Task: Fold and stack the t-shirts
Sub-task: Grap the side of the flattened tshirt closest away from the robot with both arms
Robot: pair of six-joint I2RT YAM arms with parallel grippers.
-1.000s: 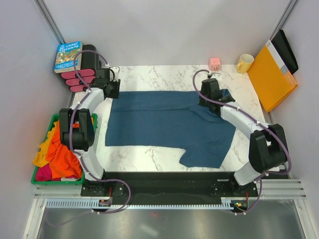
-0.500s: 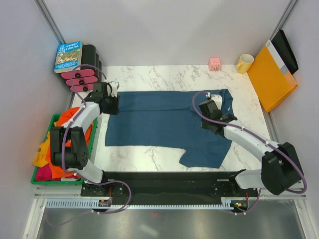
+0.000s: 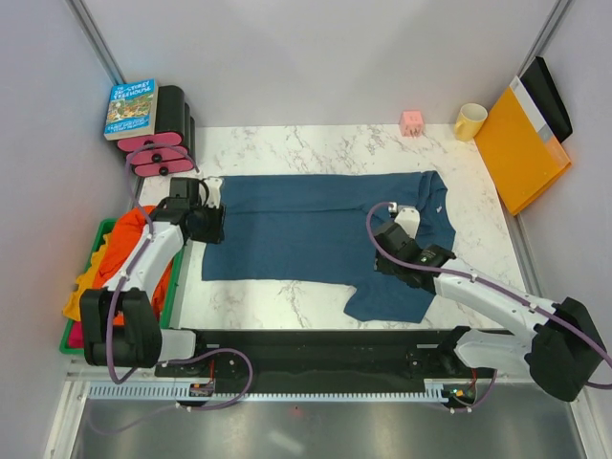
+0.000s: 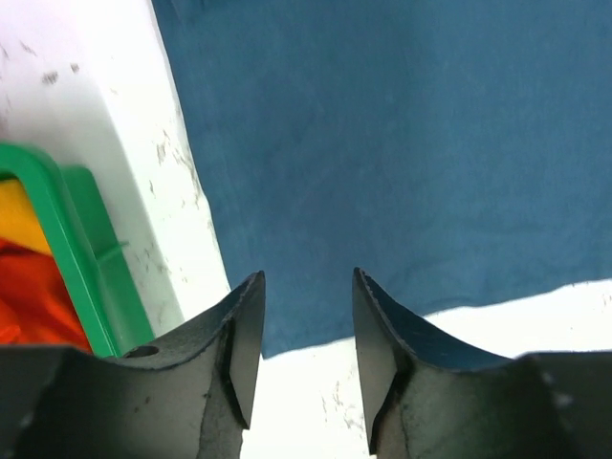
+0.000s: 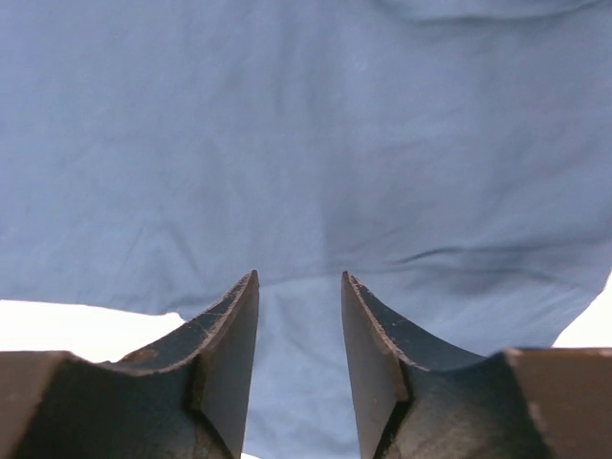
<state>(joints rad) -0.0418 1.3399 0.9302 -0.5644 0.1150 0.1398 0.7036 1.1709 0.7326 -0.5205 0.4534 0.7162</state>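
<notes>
**Blue Shirt Partly Folded, Both Jaws Empty**

The left jaws stand partly apart with nothing between them, just above the left edge of the blue t-shirt (image 4: 382, 143). The right jaws are partly apart and empty too, over the shirt's near right part. The shirt lies on the white table (image 3: 287, 153) with its far side folded over. An orange t-shirt (image 4: 29, 287) sits bunched in the green basket (image 4: 72, 229) on the table's left end. A blue book (image 3: 131, 107) stands far left, and the word 'Treehouse' can be read on its cover.
</notes>
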